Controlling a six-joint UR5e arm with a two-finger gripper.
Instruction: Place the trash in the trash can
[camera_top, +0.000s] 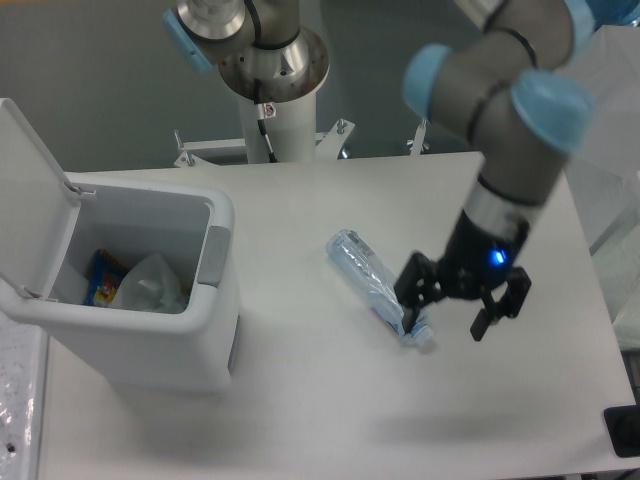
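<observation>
Bottle (378, 285) lies flat on the tabletop (300, 400) right of the open trash can (140, 340), tissue (150, 285) already inside, and the tool (462, 310) hangs spread at the bottle's cap end, likely lining up to grab it.

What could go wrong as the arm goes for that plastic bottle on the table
The open gripper sits at the cap end of the bottle, not its middle, so a grasp there may let the crinkled body swing or slip. The bottle lies diagonally and could roll away when nudged. It's long, so it might catch the trash can rim.
</observation>
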